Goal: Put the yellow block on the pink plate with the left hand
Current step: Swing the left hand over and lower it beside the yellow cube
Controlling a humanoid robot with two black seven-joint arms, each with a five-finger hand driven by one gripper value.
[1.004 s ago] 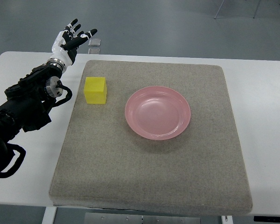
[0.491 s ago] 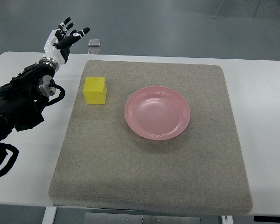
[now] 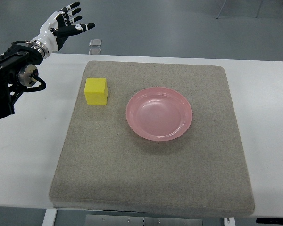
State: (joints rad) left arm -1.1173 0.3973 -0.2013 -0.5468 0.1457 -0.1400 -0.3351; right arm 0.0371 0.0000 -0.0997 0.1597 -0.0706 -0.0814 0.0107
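The yellow block (image 3: 96, 91) sits on the grey felt mat (image 3: 151, 179), near its far left corner. To its right, the pink plate (image 3: 159, 113) lies empty in the middle of the mat. My left hand (image 3: 67, 25) is raised beyond the table's far left edge, well up and left of the block, with fingers spread and holding nothing. Its black arm (image 3: 9, 75) comes in from the left edge.
The mat rests on a white table (image 3: 269, 108). A small grey square object (image 3: 96, 43) lies at the table's far edge, just right of my left hand. Grey floor shows beyond the table.
My left arm has swung up and away to the left, carrying the open hand farther from the block. Block and plate have not moved.
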